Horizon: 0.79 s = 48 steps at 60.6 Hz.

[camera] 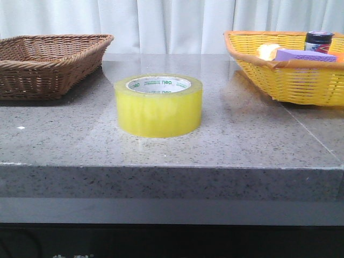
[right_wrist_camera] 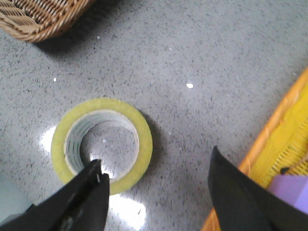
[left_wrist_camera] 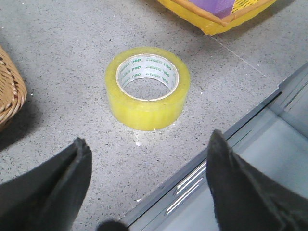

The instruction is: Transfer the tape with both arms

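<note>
The yellow tape roll (camera: 158, 105) lies flat on the grey stone table, near its front edge, hole up, white core with green lettering. No gripper shows in the front view. In the left wrist view the tape (left_wrist_camera: 147, 87) lies ahead of my open, empty left gripper (left_wrist_camera: 147, 147), which hovers above the table's front edge. In the right wrist view the tape (right_wrist_camera: 101, 144) lies below my open, empty right gripper (right_wrist_camera: 154, 163); one fingertip (right_wrist_camera: 94, 178) overlaps the roll's rim in the picture, high above it.
A brown wicker basket (camera: 45, 62) stands at the back left. A yellow wicker basket (camera: 293, 72) at the back right holds a purple sponge block (camera: 303, 55) and a dark jar (camera: 319, 40). The table's front edge (camera: 172, 167) runs close before the tape.
</note>
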Each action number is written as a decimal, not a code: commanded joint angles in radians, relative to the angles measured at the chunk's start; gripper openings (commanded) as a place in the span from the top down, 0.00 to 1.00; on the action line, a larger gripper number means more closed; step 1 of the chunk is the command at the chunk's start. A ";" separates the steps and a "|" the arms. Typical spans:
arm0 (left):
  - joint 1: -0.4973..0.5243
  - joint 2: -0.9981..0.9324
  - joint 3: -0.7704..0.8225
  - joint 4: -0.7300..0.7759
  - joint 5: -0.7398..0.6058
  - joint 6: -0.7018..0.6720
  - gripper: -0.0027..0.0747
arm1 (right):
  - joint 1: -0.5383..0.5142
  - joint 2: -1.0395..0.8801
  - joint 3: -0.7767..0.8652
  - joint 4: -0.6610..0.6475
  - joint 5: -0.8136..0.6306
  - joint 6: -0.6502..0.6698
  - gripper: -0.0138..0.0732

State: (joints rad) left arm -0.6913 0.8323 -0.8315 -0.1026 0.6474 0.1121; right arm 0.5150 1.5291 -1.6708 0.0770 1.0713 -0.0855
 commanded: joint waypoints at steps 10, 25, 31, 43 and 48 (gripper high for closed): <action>-0.009 -0.003 -0.034 -0.007 -0.042 -0.001 0.33 | -0.007 -0.293 0.259 0.015 -0.195 0.001 0.31; -0.009 -0.003 -0.034 -0.007 -0.042 -0.001 0.33 | -0.007 -0.537 0.476 0.015 -0.294 0.001 0.31; -0.009 -0.003 -0.034 -0.007 -0.042 -0.001 0.33 | -0.007 -0.620 0.557 0.015 -0.317 0.001 0.31; -0.009 -0.003 -0.034 -0.007 -0.042 -0.001 0.33 | -0.007 -0.767 0.706 0.015 -0.347 0.001 0.31; -0.009 -0.003 -0.034 -0.007 -0.042 -0.001 0.33 | -0.007 -0.822 0.752 0.015 -0.350 0.001 0.31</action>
State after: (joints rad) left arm -0.6913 0.8323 -0.8315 -0.1026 0.6696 0.1121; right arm 0.5150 0.7616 -0.9301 0.0851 0.8039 -0.0820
